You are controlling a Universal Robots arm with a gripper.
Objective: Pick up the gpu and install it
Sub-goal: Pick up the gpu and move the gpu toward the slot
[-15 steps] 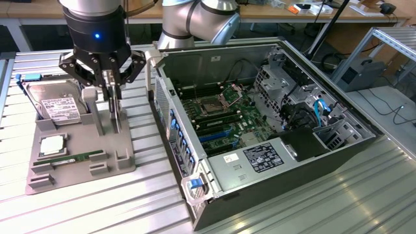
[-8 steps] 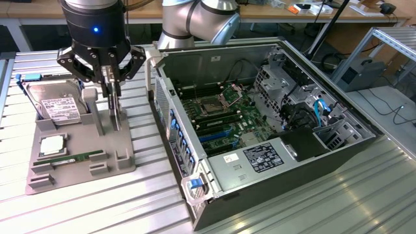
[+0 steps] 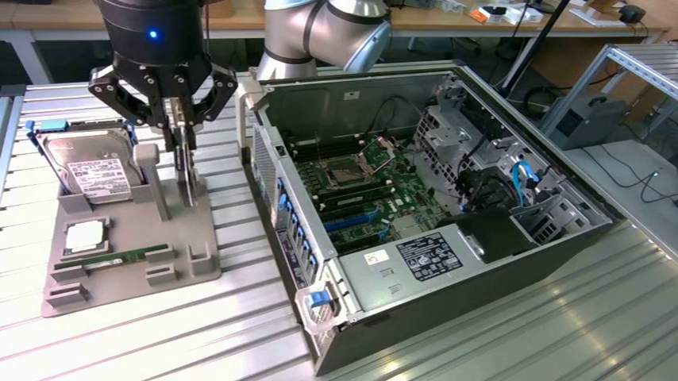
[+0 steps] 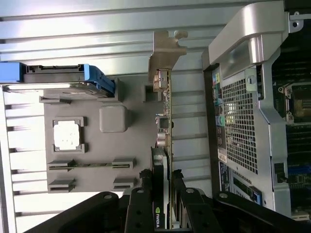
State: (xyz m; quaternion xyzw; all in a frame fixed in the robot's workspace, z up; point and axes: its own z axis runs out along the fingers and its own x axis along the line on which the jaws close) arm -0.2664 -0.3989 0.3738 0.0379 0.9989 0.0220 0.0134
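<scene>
The tool [image 3: 180,131] grips the upper edge of the gpu [image 3: 190,178], which stands on edge at the grey holder [image 3: 127,270] toward the counter's [image 3: 159,341] edge on the exterior view's left, beside the open computer case [image 3: 424,198].

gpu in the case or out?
Out: gpu stands on edge at the gray fixture, outside the case, gripper clamped on it.
</scene>
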